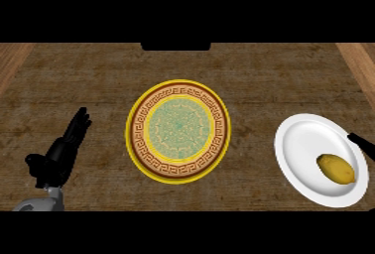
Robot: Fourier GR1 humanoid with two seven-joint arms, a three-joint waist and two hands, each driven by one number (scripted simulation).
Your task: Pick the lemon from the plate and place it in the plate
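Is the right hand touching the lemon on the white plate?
Apart. The head view shows the right hand at the right edge, with a strip of bare white plate between it and the lemon.

Robot body, head view. Left hand (60,151): matte black, long slim fingers, bulkier thumb at one side. Its forearm (45,199): pale grey, rounded cuff w/ darker shading. Right hand (364,145): black sliver only, at pic edge.
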